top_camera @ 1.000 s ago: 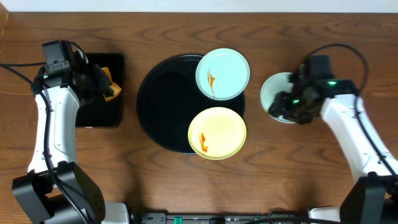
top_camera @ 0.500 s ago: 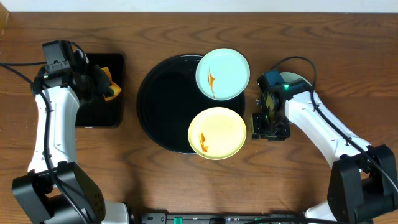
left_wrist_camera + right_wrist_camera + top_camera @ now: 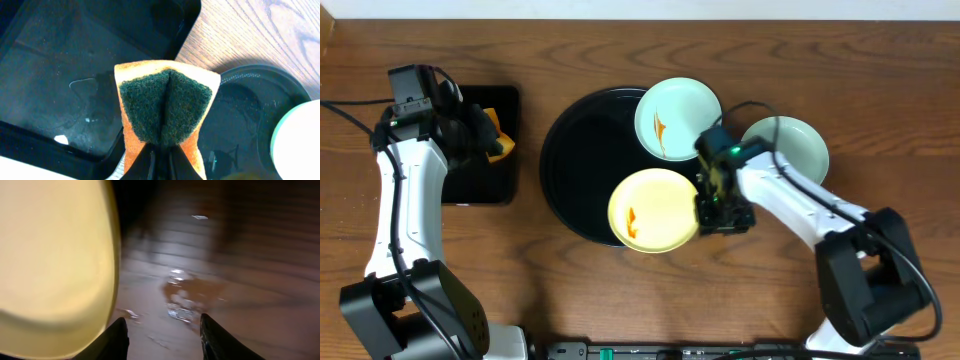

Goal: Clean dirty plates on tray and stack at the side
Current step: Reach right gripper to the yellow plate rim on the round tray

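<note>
Leftward since the earlier frame went the right gripper [image 3: 722, 208] and the yellow plate [image 3: 655, 210]. Near the left edge, the left gripper [image 3: 161, 150] clamped a sponge [image 3: 167, 107]. The yellow plate overhung the near rim of the tray [image 3: 575, 160] at centre; the right gripper's fingers stood apart, empty, just beside it.

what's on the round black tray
Two smeared plates: a blue-green plate and a yellow plate, both overhanging the tray rim. The tray surface beneath them is hidden.
</note>
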